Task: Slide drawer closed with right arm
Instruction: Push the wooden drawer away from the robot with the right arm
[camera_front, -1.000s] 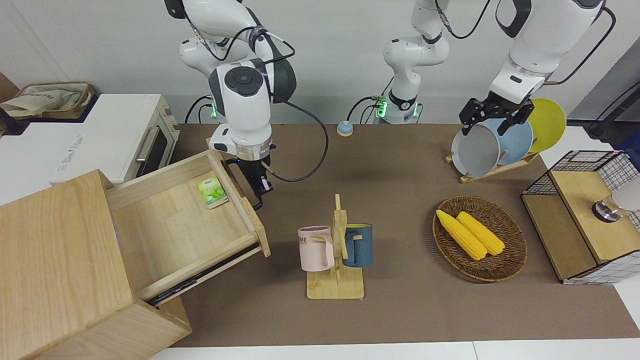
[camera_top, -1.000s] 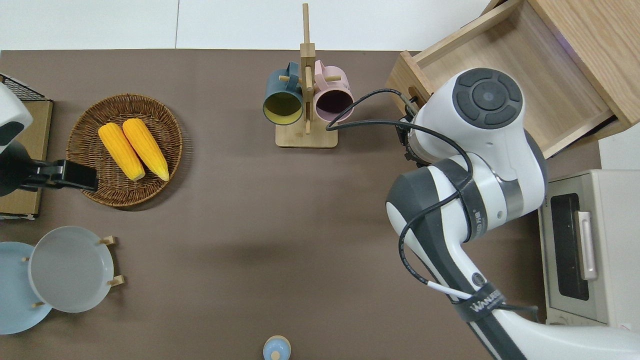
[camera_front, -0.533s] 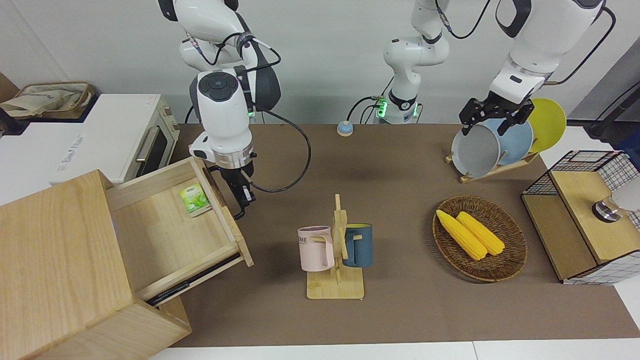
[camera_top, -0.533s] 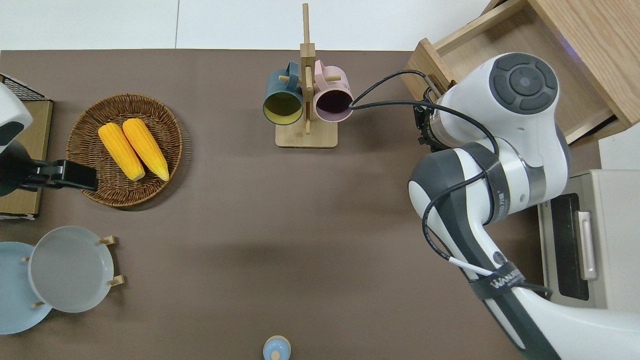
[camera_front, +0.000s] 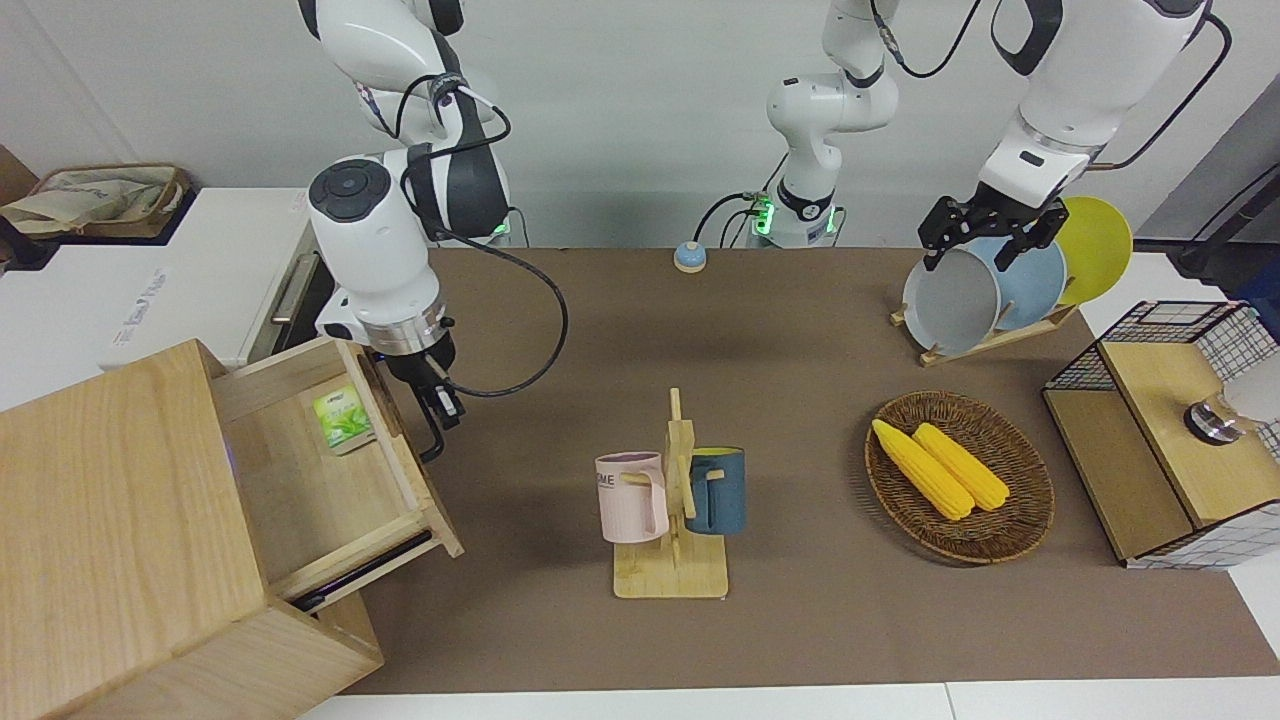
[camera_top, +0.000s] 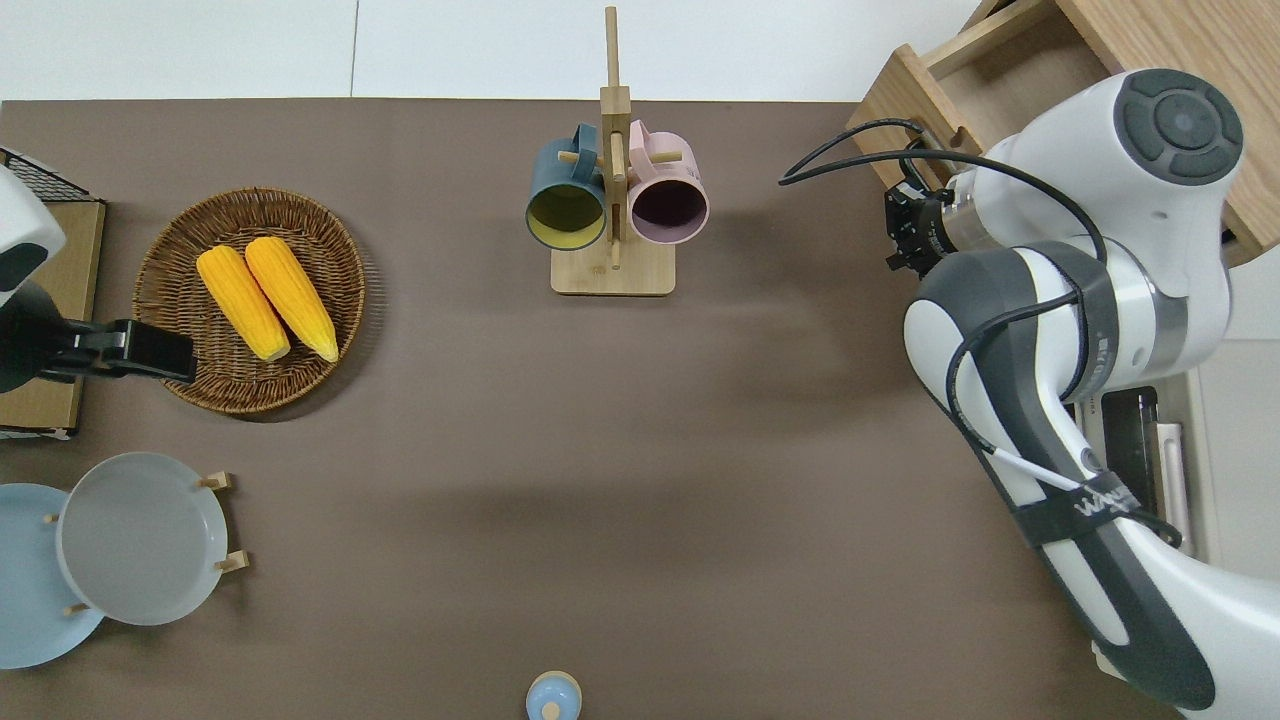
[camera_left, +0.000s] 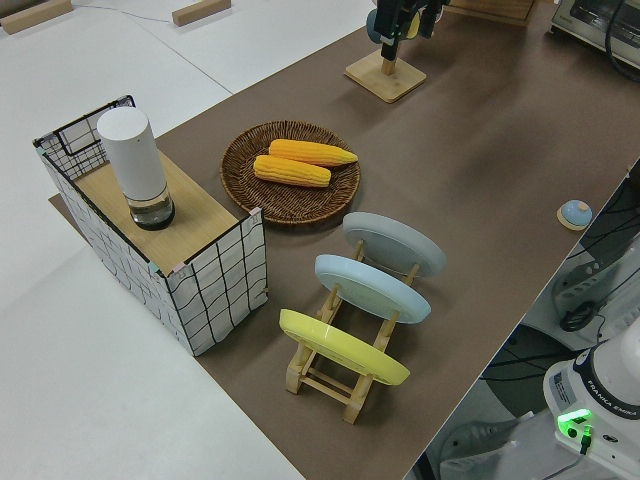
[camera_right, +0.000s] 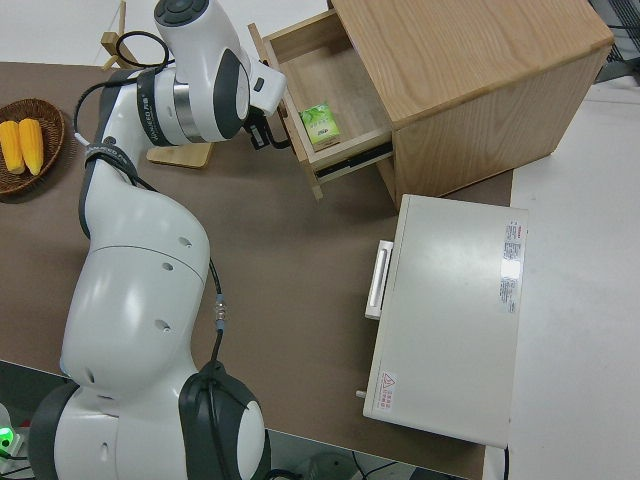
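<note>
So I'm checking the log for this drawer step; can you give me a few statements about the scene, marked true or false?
1. The drawer is fully shut. False: it still sticks out of the box.
2. A green packet lies in the drawer. True.
3. The right end effector is at the drawer's handle. True.
4. The basket holds three corn cobs. False: it holds two.
5. Two mugs hang on the wooden stand. True: a pink mug and a blue mug.
6. The left arm is pushing the drawer. False: it is parked.
</note>
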